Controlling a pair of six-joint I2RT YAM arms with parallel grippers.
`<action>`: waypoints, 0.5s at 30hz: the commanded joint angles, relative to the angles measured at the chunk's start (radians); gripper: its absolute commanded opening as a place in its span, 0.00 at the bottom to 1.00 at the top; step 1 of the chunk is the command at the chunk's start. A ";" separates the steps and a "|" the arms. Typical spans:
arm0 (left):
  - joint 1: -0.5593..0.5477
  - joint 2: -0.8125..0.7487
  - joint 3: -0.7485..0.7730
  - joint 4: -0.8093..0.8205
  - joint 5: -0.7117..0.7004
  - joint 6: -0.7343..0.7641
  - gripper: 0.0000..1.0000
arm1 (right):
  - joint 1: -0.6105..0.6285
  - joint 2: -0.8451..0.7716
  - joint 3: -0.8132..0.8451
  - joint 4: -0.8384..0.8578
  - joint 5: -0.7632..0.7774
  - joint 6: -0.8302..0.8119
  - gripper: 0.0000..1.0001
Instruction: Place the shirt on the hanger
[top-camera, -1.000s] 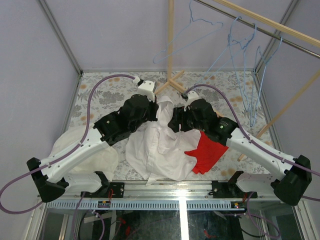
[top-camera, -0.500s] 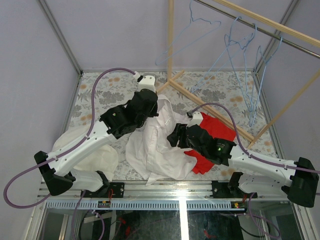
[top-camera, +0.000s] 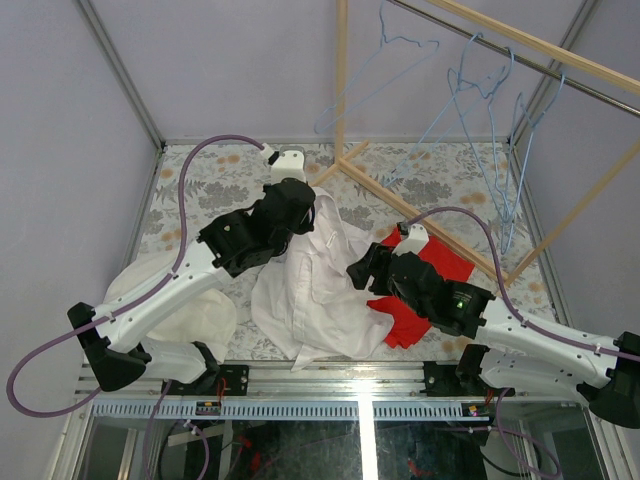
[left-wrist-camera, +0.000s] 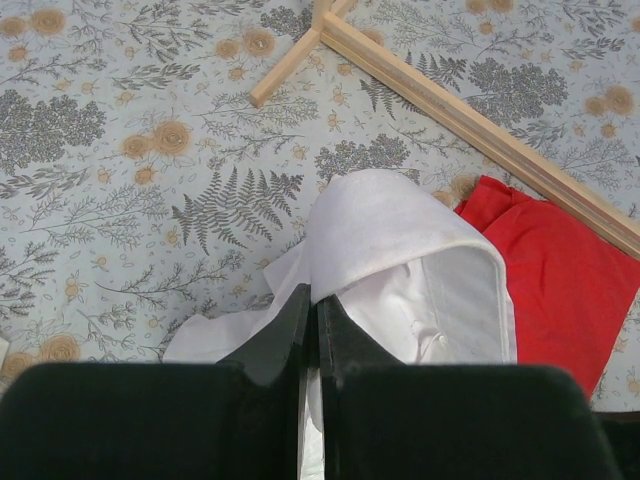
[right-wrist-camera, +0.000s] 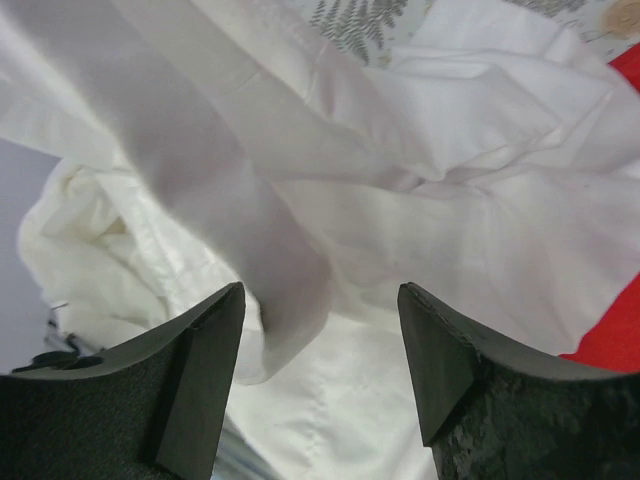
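Two grippers: the left gripper and the right gripper are both over the middle of the floral surface, one at each side of the shirt.
Left gripper state: fingers together and clamped on a fold of the shirt. In the left wrist view, white fabric spreads out from both sides of the closed tips of the left gripper.
Right gripper state: fingers apart, with nothing held. In the right wrist view, the open gap of the right gripper faces loose folds of the shirt, which lie beyond the tips.
Shirt position: crumpled on the surface at its centre, reaching towards the near edge. Its upper part is drawn up in a ridge to the left gripper.
Collar: the collar forms a rolled band just beyond the left fingertips, and its right edge meets the red cloth.
Shirt relative to right gripper: the gripper is over the shirt's right side, near the border between the shirt and the red cloth.
Left neighbour: an off-white garment lies bunched beside the shirt and partly under the left arm.
Wire hangers: the blue wire hangers hang from the wooden rack at the far right, well apart from the shirt.
Rack base: a wooden bar lies on the surface just beyond the red cloth.
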 joint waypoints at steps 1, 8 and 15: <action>0.007 0.010 0.020 0.003 -0.040 -0.035 0.00 | 0.043 0.006 0.002 0.082 -0.089 0.098 0.68; 0.008 0.011 0.017 0.000 -0.031 -0.044 0.00 | 0.056 0.106 -0.036 0.150 -0.145 0.183 0.67; 0.010 -0.018 0.004 -0.017 -0.040 -0.056 0.00 | 0.056 0.169 -0.054 0.159 -0.061 0.209 0.51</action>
